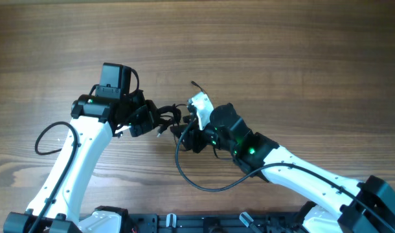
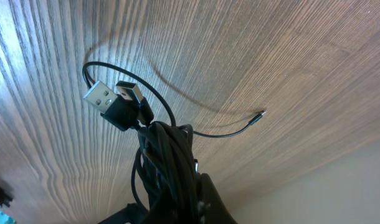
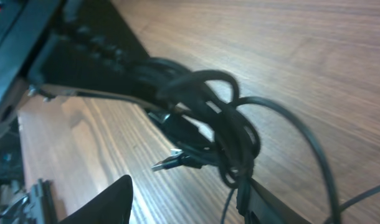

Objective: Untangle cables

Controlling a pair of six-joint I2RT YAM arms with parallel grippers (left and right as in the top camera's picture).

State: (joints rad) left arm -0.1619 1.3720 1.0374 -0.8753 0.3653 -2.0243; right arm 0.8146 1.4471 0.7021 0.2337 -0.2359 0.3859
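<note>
The cables (image 1: 170, 118) are a knotted black bundle hanging just above the table between my two grippers. My left gripper (image 1: 151, 120) is shut on the bundle; in the left wrist view the cables (image 2: 168, 152) rise out of its jaws (image 2: 177, 205), with two USB plugs (image 2: 109, 99) sticking out on top. One thin loose end (image 2: 258, 116) lies on the wood. My right gripper (image 1: 186, 134) is open; in the right wrist view its fingers (image 3: 184, 202) are half spread, the knot (image 3: 209, 130) hangs by the right finger, and a small plug (image 3: 165, 165) points left.
The table (image 1: 282, 58) is bare wood. A thick black arm cable (image 1: 184, 171) loops out below the right arm. A white part (image 1: 199, 103) sits on the right wrist. The arm bases (image 1: 184, 223) line the near edge.
</note>
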